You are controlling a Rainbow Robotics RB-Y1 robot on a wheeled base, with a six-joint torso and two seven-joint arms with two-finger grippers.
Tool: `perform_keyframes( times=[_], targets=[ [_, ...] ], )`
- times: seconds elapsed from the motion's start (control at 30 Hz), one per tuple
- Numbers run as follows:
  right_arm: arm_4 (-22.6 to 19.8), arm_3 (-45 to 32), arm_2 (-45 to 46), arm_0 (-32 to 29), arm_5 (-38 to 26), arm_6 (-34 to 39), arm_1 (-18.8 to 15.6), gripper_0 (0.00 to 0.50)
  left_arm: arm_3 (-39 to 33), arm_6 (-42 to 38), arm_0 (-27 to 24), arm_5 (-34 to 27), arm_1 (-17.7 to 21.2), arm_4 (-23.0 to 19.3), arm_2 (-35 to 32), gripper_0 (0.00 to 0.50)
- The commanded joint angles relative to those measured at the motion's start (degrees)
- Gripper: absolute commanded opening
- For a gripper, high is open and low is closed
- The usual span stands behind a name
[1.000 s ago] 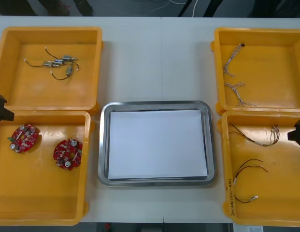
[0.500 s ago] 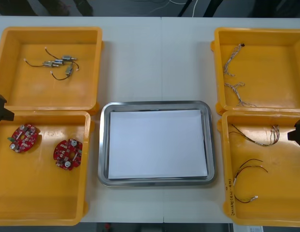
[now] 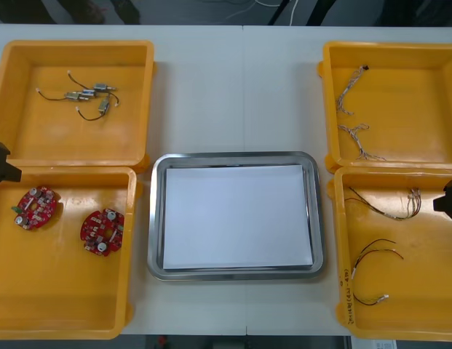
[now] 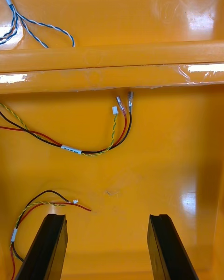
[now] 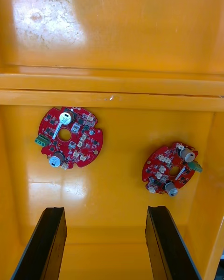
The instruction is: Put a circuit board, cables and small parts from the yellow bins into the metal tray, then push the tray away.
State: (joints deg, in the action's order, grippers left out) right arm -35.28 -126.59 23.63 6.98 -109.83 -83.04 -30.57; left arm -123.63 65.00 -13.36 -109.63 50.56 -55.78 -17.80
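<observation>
We see both grippers with fingers wide apart and nothing between them. Our left gripper [image 5: 105, 210] hangs over the near left yellow bin [image 3: 65, 291], so the two round red circuit boards [image 5: 70, 137] lie just ahead of its fingers. Our right gripper [image 4: 106, 217] hangs likewise over the red and yellow cables [image 4: 70, 149]. The metal tray [image 3: 157, 218], white inside, lies between the bins, reachable from both sides, we judge

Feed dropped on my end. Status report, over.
Left gripper open over circuit boards in near left bin. Right gripper open over red and yellow cables. Metal tray not yet loaded. Nothing blocking.
</observation>
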Motion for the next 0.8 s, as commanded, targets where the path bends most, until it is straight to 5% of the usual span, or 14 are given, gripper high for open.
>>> perform_keyframes(
  times=[0.03,0.8],
  targets=[
    [-0.49,-0.41,0.71,-0.82,-0.17,1.30,0.33,0.500,-1.43,3.21,0.79,-0.37,2.08,-0.39,-1.36,0.500],
    [-0.49,-0.41,0.71,-0.82,-0.17,1.30,0.33,0.500,-0.29,3.21,2.46,-0.37,1.47,-0.56,-0.21,0.500]
  ],
)
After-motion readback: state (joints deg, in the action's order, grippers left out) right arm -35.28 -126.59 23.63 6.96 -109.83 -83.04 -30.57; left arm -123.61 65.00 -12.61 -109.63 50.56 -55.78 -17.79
